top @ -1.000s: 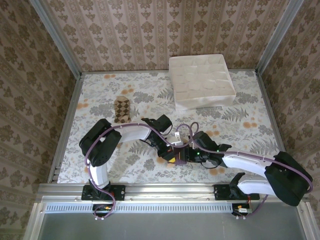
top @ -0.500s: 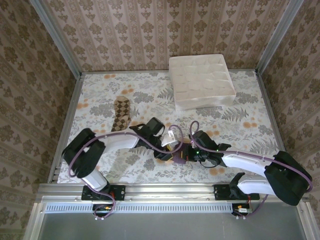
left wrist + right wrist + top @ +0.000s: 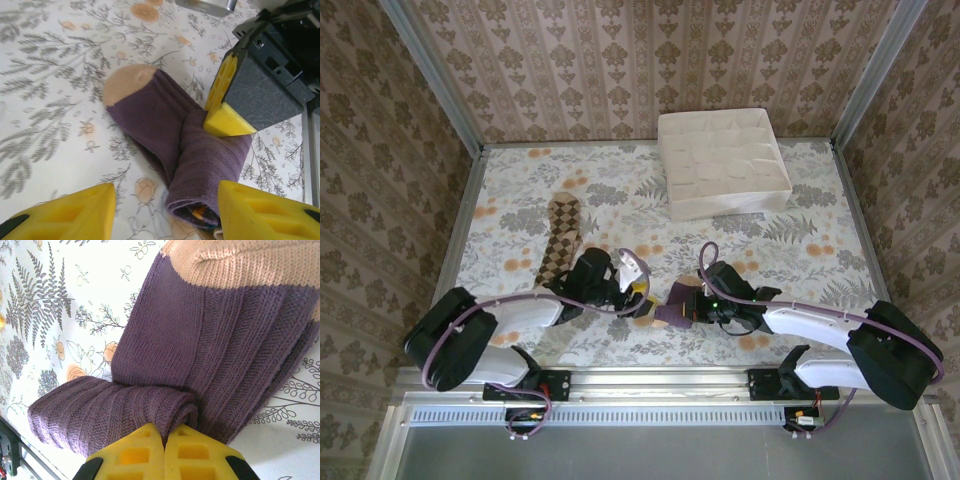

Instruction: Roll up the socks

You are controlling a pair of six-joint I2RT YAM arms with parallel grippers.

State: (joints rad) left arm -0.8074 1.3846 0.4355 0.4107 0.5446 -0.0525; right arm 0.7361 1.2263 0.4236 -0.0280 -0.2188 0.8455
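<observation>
We count two socks. The purple sock [image 3: 670, 305] lies near the front edge of the flowered table [image 3: 800, 250], between the two grippers. One end is folded over into a partial roll and its tan tip lies flat. The brown checked sock [image 3: 562, 238] lies stretched out flat, well apart to the left and further back. One white box [image 3: 723, 163] of small cells sits at the back. Two arms reach low toward the middle. The right gripper [image 3: 162, 447] has its jaws closed, pinching the rolled fold. The left gripper [image 3: 165, 215] has its jaws open, one finger on each side of the roll's end.
</observation>
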